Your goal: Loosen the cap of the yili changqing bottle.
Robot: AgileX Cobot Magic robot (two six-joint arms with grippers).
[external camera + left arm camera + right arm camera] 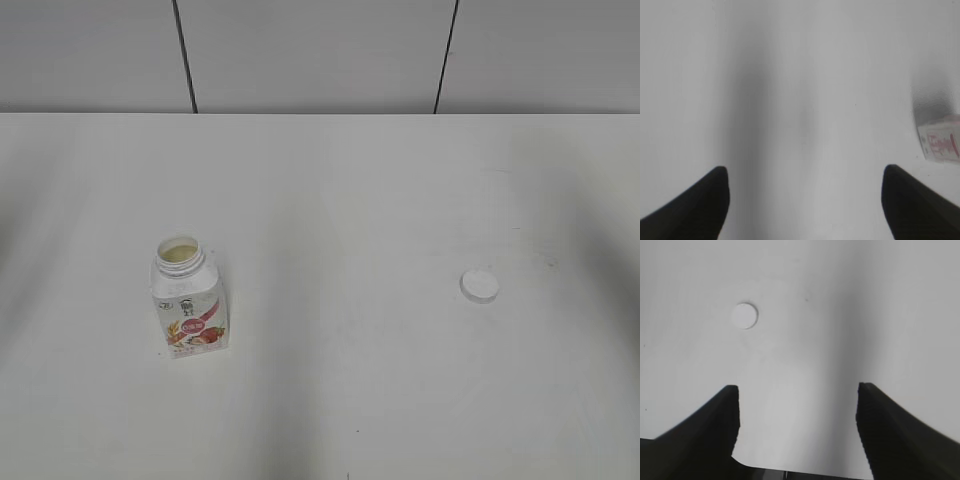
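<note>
The yili changqing bottle [189,300] stands upright at the left of the white table, its wide neck uncovered and pale liquid showing inside. Its pink-red label also shows at the right edge of the left wrist view [941,142]. The white cap [480,286] lies flat on the table at the right, far from the bottle; in the right wrist view it is the cap [745,316] ahead and to the left. My left gripper [805,180] is open over bare table. My right gripper [797,395] is open too, holding nothing. Neither arm shows in the exterior view.
The white table [330,200] runs back to a grey panelled wall [320,55]. Soft shadows fall across the tabletop at its left and right sides.
</note>
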